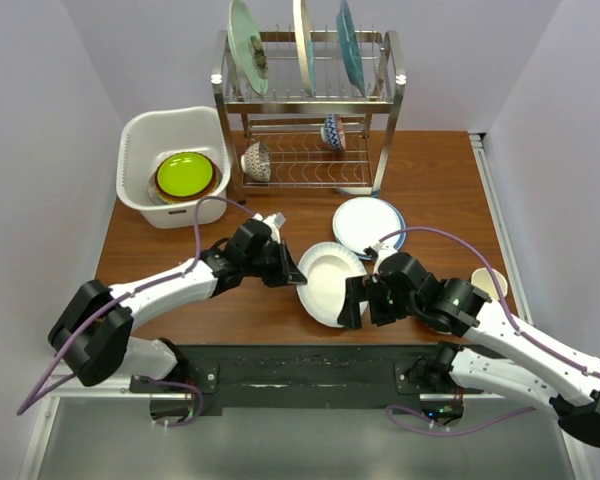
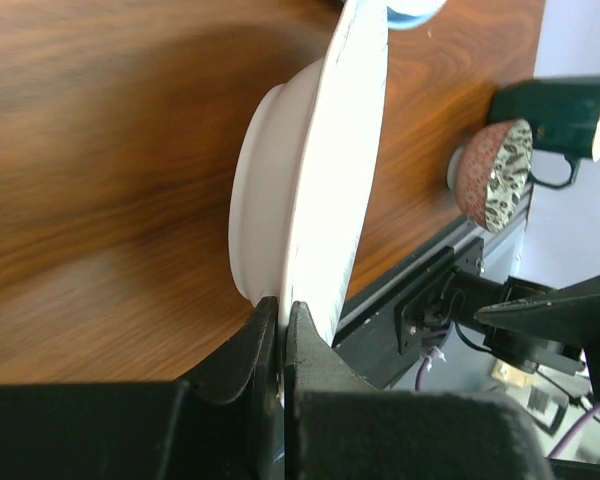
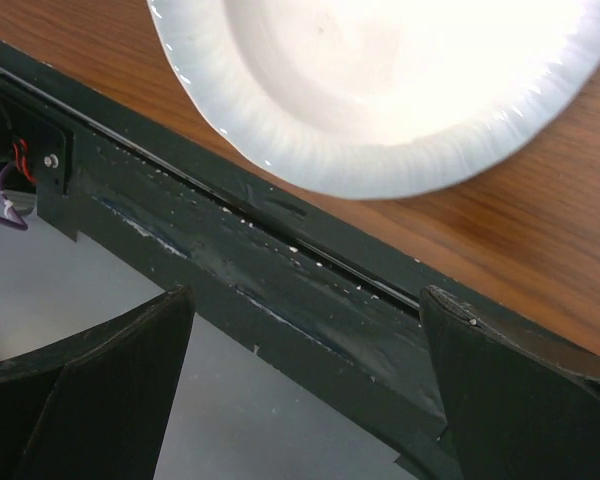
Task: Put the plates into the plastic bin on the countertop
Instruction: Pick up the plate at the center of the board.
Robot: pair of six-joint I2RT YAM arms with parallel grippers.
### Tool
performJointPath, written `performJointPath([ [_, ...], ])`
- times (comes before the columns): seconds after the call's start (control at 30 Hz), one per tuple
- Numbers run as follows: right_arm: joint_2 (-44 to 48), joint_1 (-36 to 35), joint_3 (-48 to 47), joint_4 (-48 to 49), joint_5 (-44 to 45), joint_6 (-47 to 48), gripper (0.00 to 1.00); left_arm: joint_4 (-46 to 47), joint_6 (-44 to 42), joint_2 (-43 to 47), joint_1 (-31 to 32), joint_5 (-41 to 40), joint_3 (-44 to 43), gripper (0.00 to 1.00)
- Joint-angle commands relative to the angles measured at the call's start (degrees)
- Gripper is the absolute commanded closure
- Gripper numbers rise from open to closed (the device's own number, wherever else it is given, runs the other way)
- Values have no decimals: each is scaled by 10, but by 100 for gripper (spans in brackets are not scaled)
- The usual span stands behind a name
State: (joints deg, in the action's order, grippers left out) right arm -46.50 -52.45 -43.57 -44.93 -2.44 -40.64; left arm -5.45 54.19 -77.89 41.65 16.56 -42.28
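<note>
The left pincer (image 2: 282,322) is clamped on the rim of a white plate (image 1: 330,283). The plate stands tilted on edge near the middle of the bench (image 1: 440,190); whether its lower edge touches the wood I cannot tell. The right pincer (image 1: 358,300) has its jaws wide just beside the plate's right side and holds nothing. The plastic bin (image 1: 140,135) sits at the far left, with a lime green plate (image 1: 185,173) already lying in it.

The step in hand looks like carrying this plate to the bin. The grip is thin, on the rim alone, so lift slowly and let nothing swing. Clear the bin's rolled rim, then lower the plate flat onto the green one before letting go. The right pincer should stay off that path — a second white plate (image 1: 368,222) lies just beyond it.
</note>
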Motion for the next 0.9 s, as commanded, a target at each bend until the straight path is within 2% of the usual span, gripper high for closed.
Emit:
performJointPath([
  [0.0, -3, 0, 4, 22, -3, -7, 1, -12, -23, 55, -26, -18, 2, 100],
  [0.37, -11, 0, 9, 33, -11, -7, 1, -55, -19, 166, -92, -10, 24, 100],
  [0.5, -13, 0, 12, 39, -13, -9, 1, -96, -30, 202, -116, -12, 16, 100],
  [0.87, -15, 0, 18, 43, -14, -9, 1, -174, -85, 253, -236, 28, -22, 100],
])
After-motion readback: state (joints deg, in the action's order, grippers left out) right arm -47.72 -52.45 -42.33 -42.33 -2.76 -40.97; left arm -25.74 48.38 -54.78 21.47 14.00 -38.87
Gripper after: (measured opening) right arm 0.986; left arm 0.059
